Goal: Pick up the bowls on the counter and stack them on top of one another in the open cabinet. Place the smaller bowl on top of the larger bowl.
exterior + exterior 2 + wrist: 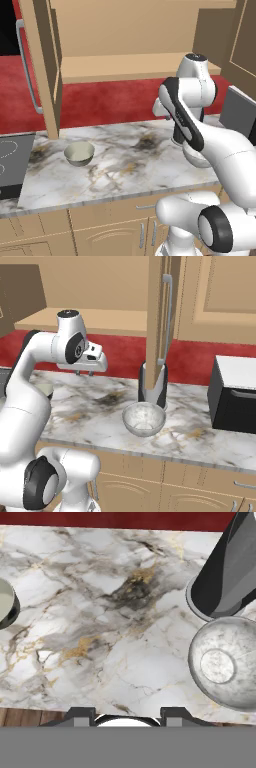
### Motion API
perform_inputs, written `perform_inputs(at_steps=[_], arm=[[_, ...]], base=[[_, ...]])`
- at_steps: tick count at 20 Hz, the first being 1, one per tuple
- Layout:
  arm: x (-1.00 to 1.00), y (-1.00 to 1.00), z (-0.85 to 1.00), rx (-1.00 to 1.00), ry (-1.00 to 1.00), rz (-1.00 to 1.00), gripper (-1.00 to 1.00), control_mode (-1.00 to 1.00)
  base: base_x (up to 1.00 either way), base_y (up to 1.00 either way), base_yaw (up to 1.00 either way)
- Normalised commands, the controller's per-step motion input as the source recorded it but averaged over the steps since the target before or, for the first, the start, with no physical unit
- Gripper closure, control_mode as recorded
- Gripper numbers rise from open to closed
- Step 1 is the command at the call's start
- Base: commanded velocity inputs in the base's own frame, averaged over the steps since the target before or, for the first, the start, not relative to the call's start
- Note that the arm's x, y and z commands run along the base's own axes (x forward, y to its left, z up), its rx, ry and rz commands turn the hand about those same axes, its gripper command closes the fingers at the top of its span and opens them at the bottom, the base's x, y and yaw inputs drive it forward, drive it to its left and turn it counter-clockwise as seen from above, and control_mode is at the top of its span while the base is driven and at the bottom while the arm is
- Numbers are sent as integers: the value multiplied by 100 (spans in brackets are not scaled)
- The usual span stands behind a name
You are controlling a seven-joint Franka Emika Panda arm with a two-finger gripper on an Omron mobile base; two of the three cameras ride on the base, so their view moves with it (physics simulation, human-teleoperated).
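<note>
Over the middle of the counter [100, 627] hangs the gripper [125, 713], its two dark tips parted with nothing between them, well above the marble. At the right of the hand view sits the larger bowl [225, 664], marbled grey, just in front of a tall black-and-silver appliance [227, 572] that nearly touches its far rim. The smaller bowl [79, 153] rests well apart, at the left centre of the left base view, near the stovetop [12, 160]. Both bowls are on the counter; the cabinet shelf [130, 67] above holds neither. The main risk is the appliance: a descent onto the larger bowl's far rim could knock it. The thin rim may also slip from a shallow pinch. Lifting toward the shelf, the bowl could strike the open cabinet door [159, 311], which hangs right above it.
</note>
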Motion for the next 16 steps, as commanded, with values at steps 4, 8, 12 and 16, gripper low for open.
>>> perform_inputs(at_steps=[4, 8, 12, 16], arm=[[-7, 0, -2, 0, 0, 0, -100, -100], [-24, 2, -11, 0, 0, 0, -100, -100], [-27, 4, -15, 0, 0, 0, -100, -100], [-29, 12, -22, 0, 0, 0, -100, -100]], base=[[0, 0, 0], [0, 0, 0], [0, 0, 0], [0, 0, 0]])
